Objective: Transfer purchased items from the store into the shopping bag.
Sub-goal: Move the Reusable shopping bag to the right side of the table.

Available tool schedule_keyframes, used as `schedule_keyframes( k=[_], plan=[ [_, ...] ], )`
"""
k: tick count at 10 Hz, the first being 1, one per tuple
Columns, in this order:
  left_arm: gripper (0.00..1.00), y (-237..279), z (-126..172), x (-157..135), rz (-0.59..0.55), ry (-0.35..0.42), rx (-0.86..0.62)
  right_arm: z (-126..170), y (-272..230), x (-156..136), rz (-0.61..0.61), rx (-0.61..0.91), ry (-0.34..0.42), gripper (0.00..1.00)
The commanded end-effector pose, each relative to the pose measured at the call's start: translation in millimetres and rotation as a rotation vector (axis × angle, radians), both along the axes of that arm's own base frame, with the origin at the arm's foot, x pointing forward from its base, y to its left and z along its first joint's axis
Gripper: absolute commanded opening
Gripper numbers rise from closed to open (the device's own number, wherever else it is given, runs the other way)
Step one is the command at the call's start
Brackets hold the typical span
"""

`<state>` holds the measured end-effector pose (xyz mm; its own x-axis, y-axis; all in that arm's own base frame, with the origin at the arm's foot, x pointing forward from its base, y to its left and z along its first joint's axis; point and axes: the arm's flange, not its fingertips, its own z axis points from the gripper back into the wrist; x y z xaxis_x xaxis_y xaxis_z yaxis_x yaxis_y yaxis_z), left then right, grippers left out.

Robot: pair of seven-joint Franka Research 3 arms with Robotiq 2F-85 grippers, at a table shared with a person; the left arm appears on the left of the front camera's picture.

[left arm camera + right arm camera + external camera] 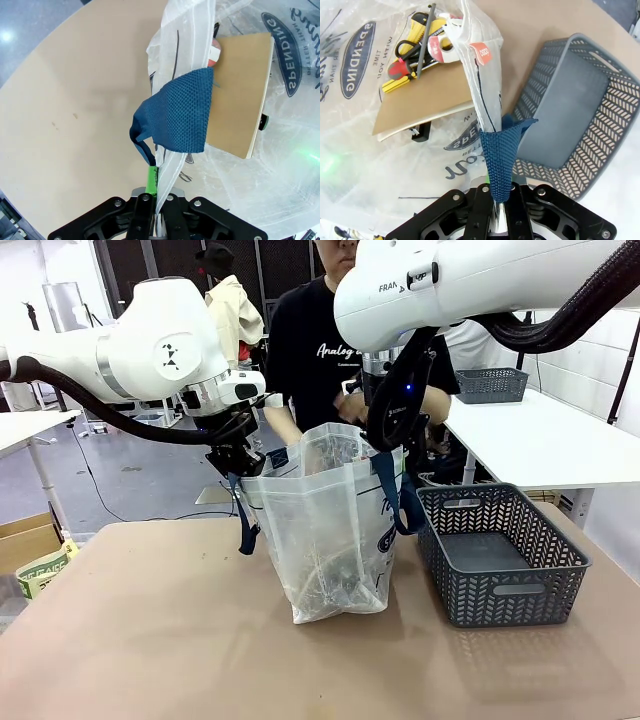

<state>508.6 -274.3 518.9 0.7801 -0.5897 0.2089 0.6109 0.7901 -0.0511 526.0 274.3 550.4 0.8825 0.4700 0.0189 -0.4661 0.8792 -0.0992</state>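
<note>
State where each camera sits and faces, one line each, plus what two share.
Front: fixed between left arm and right arm, both showing, facing across the table at the person.
Left wrist: on the left arm, looking down past the left gripper, shut on the shopping bag.
Right wrist: on the right arm, looking down past the right gripper, shut on the bag's navy handle.
Shared: both wrists see the brown board inside.

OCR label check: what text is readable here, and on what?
"SPENDING": blue oval on the shopping bag; the smaller lettering around it includes "TIME" and "WITH".
"FRAN": right arm, rest hidden.
"Analog": person's shirt, rest hidden.
Red tag: too blurred.
</note>
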Motion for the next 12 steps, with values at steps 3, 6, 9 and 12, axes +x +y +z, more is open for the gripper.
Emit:
schedule_keyframes(
  k=[3, 6, 9, 12],
  plan=[
    [0.0, 0.3, -1.1, -0.3, -0.001, 0.001, 0.002, 0.6, -0.1, 0.1, 0.0, 0.001, -0.002, 0.0],
    [0.0, 0.3, -1.1, -0.3, -0.001, 0.001, 0.002, 0.6, -0.1, 0.1, 0.0, 0.001, -0.002, 0.0],
    [0.0, 0.3, -1.1, -0.3, -0.001, 0.001, 0.002, 0.6, -0.1, 0.1, 0.0, 0.001, -0.002, 0.0],
    [0.0, 0.3, -1.1, -0.3, -0.001, 0.001, 0.002, 0.6, -0.1, 0.1, 0.0, 0.001, -0.002, 0.0]
  ],
)
